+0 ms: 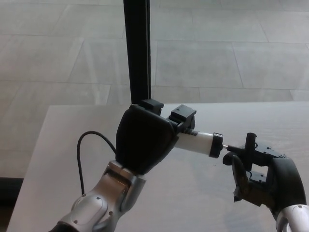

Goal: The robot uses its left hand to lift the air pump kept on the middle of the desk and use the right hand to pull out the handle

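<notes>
Air pump (195, 141) held off the desk (63, 145) at frame centre, L hand (143, 145) wrapped round its body; long axis runs left-right, dipping right. Handle (249, 145) at right end sits in R hand (263, 179), fingers curled on it; pull rightward along the axis

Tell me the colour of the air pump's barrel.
White, with a black end cap; the air pump shows best in the head view.

A pale grey desk (63, 140) with a faint wood grain fills the lower half of the head view, its far edge running across from nine o'clock to three o'clock. Its visible surface is plain. Beyond that far edge, toward twelve o'clock, lies a floor (217, 58) of large grey tiles.
</notes>
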Controlling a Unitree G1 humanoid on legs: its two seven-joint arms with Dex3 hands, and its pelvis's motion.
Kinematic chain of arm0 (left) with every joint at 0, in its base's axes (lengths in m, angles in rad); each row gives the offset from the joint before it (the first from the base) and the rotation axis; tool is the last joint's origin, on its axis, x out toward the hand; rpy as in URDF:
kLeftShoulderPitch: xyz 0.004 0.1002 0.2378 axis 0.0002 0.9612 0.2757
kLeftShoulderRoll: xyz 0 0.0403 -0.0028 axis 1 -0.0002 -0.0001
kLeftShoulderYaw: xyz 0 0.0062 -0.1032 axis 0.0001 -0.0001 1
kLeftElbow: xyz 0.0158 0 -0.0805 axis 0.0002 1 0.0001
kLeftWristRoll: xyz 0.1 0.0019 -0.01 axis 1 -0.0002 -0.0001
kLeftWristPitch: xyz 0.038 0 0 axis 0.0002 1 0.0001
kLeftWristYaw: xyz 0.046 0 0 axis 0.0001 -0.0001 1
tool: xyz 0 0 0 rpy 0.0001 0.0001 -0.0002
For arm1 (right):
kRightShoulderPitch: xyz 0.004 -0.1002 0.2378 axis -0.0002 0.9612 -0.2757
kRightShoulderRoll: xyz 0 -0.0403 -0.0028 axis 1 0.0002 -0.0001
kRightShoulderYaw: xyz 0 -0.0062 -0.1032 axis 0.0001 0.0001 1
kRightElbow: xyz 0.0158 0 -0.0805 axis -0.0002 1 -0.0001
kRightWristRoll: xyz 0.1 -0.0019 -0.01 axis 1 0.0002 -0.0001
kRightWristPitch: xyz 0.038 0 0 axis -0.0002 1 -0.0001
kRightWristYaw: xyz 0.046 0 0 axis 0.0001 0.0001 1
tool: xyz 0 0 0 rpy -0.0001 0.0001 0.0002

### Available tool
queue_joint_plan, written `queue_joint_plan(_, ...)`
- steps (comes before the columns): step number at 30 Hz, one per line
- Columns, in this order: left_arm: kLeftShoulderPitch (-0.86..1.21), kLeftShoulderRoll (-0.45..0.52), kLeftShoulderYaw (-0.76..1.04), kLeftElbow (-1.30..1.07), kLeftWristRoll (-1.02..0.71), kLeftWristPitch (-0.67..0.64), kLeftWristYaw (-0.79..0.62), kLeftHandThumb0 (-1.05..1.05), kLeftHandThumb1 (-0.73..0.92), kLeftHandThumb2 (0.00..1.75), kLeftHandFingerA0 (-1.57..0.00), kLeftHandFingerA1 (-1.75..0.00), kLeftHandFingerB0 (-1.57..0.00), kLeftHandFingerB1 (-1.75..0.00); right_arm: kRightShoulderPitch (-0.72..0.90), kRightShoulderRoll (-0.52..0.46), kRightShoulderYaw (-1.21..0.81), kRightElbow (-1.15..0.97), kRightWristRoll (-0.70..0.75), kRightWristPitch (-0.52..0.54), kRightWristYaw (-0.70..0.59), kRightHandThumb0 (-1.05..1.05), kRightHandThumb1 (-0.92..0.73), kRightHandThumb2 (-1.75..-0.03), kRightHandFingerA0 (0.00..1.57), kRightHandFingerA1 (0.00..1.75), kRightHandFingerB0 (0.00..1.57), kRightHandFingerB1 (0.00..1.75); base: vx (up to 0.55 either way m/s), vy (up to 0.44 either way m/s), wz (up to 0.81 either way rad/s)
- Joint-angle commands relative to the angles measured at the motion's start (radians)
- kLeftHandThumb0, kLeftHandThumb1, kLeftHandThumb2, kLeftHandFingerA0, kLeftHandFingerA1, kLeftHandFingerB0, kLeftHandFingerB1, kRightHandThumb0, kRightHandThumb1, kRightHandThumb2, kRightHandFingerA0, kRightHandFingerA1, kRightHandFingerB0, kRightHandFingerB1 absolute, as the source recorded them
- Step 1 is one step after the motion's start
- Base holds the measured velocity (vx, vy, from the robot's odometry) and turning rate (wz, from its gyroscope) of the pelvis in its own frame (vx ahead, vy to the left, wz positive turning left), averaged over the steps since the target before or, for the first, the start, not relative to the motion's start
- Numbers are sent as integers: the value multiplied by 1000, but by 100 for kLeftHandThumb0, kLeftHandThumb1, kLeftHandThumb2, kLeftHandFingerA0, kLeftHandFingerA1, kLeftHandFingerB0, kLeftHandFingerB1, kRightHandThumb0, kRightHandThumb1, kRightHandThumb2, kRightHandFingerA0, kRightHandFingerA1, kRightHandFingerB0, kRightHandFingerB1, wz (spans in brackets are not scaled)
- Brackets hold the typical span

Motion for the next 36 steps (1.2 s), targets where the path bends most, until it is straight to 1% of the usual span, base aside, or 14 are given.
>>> queue_joint_plan(1, 26, 30, -11, 9, 25, 13, 17, -28, 37, 114, -128, -140, -93, -106, -23, -11, -9, -23, 0, 34, 1, -24, -54, -104, 98, 175, 84, 130, 0, 0, 0)
queue_joint_plan(4, 43, 44, -14, 11, 18, 0, 25, -27, 35, 113, -128, -140, -95, -110, -24, -13, -8, -33, 2, 38, 9, -20, -48, -103, 118, 163, 91, 126, 0, 0, 0)
queue_joint_plan(5, 48, 45, -14, 12, 10, -8, 26, -28, 35, 113, -128, -140, -96, -112, -25, -16, -10, -39, 1, 37, 13, -21, -53, -107, 100, 175, 84, 131, 0, 0, 0)
queue_joint_plan(6, 54, 48, -15, 12, 8, -8, 19, -22, 33, 122, -108, -175, -92, -125, -26, -16, -14, -43, 5, 35, 15, -19, -47, -107, 118, 162, 93, 125, 0, 0, 0)
queue_joint_plan(14, 90, 92, -25, 23, 24, -10, 56, -25, 35, 122, -98, -175, -82, -141, -26, -26, -33, -67, 10, 49, 26, -18, -49, -110, 98, 175, 86, 127, 0, 0, 0)
queue_joint_plan(15, 89, 98, -28, 30, 29, -10, 69, -31, 37, 115, -126, -140, -98, -119, -26, -26, -35, -71, 10, 54, 26, -16, -51, -109, 101, 175, 84, 127, 0, 0, 0)
queue_joint_plan(17, 94, 113, -28, 35, 35, -3, 80, -22, 35, 120, -104, -173, -90, -126, -24, -27, -39, -72, 9, 54, 28, -17, -51, -106, 98, 175, 85, 126, 0, 0, 0)
queue_joint_plan(21, 100, 137, -26, 23, 32, -3, 77, -25, 39, 116, -100, -175, -88, -119, -26, -24, -41, -77, 5, 68, 27, -18, -52, -104, 99, 175, 85, 126, 0, 0, 0)
queue_joint_plan(22, 106, 145, -20, 13, 19, -8, 59, -27, 41, 117, -98, -175, -83, -128, -24, -25, -40, -73, 2, 60, 28, -22, -51, -112, 125, 137, 90, 110, 0, 0, 0)
queue_joint_plan(24, 110, 151, -18, 4, 13, -10, 52, -26, 40, 117, -98, -175, -81, -135, -23, -25, -39, -72, -1, 58, 28, -22, -51, -111, 125, 137, 91, 109, 0, 0, 0)
queue_joint_plan(25, 114, 158, -16, -3, 10, -11, 52, -25, 38, 120, -98, -175, -79, -143, -20, -21, -43, -70, 6, 53, 30, -18, -51, -104, 100, 175, 86, 124, 0, 0, 0)
queue_joint_plan(27, 118, 161, -11, -5, 4, -19, 61, -25, 35, 123, -98, -175, -79, -147, -18, -13, -49, -71, 13, 55, 28, -17, -49, -107, 100, 175, 87, 124, 0, 0, 0)
queue_joint_plan(28, 120, 164, -8, -4, -4, -28, 64, -23, 32, 127, -98, -175, -78, -154, -18, -16, -49, -69, 10, 53, 29, -25, -49, -111, 127, 138, 92, 110, 0, 0, 0)
queue_joint_plan(36, 139, 201, 15, 12, -15, -53, 99, -23, 37, 122, -97, -175, -78, -152, -8, -30, -53, -75, -6, 55, 28, -24, -50, -112, 128, 140, 93, 112, 0, 0, 0)
